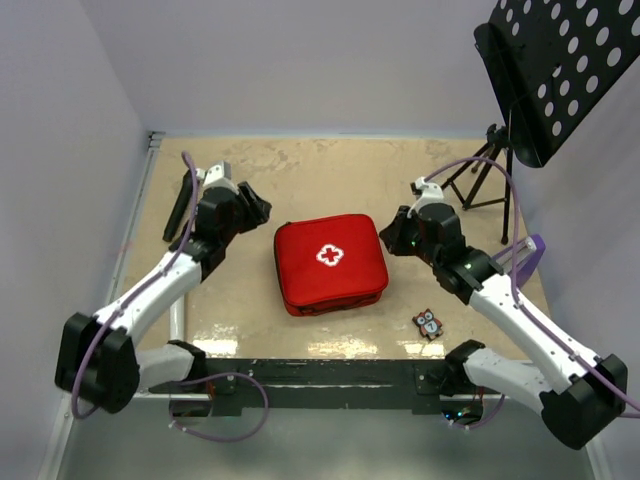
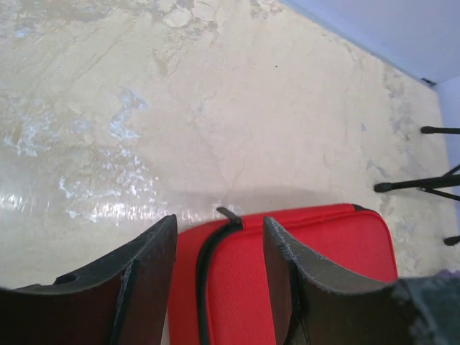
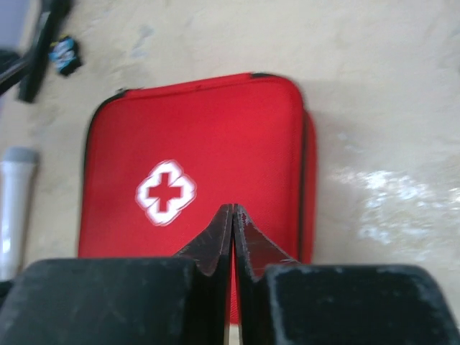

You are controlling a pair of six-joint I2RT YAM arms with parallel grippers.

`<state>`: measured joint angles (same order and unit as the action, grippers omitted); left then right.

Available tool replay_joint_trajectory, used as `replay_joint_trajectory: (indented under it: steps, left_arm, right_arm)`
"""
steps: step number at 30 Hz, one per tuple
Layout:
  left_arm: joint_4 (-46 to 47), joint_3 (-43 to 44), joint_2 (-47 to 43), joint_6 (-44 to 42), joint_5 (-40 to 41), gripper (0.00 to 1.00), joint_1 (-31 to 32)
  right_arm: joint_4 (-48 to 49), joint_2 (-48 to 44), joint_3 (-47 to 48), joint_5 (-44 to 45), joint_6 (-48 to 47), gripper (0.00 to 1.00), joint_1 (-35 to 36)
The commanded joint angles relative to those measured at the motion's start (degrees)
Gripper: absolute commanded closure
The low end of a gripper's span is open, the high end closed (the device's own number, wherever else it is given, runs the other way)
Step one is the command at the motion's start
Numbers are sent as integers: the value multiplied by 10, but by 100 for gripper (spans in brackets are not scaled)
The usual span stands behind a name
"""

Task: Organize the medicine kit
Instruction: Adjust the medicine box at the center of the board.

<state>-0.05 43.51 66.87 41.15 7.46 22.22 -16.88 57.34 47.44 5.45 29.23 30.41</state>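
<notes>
Near the front edge of the pale, mottled tabletop [image 1: 330, 170], a small brown-and-grey patterned tag [image 1: 429, 323] lies to the right, apart from the medicine kit [image 1: 330, 262]. The kit is a red rounded-square soft zip case lying flat in the middle of the table, lid and white cross facing up. The left gripper [image 2: 218, 224] hangs near the kit's far-left corner with its black fingers spread and nothing between them, the right gripper [image 3: 233, 208] hovers near the far-right corner with its fingers pressed together on nothing, and farther back on the right stands a black perforated music stand [image 1: 560, 70].
</notes>
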Motion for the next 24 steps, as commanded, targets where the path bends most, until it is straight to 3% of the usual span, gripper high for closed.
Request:
replay_joint_trajectory:
  steps: [1,5,13,19,24]
  left_arm:
    - [-9,104,112,-54,-35,47,-16]
    - [28,158,200,-74,-96,48,-28]
    - [69,228,350,-74,-224,54,-46]
    - [113,207,381,-70,-252,55,-46]
    - [181,177,390,-49,-341,55,-46]
  right_arm:
    - [-33,-49,-4,-53,0,100,46]
    - [-63,-57,-14,-95,17,100,81]
    - [-126,-21,-15,-91,47,100,165]
    - [-146,20,-18,-87,51,100,234]
    - [-136,65,-30,-8,92,100,250]
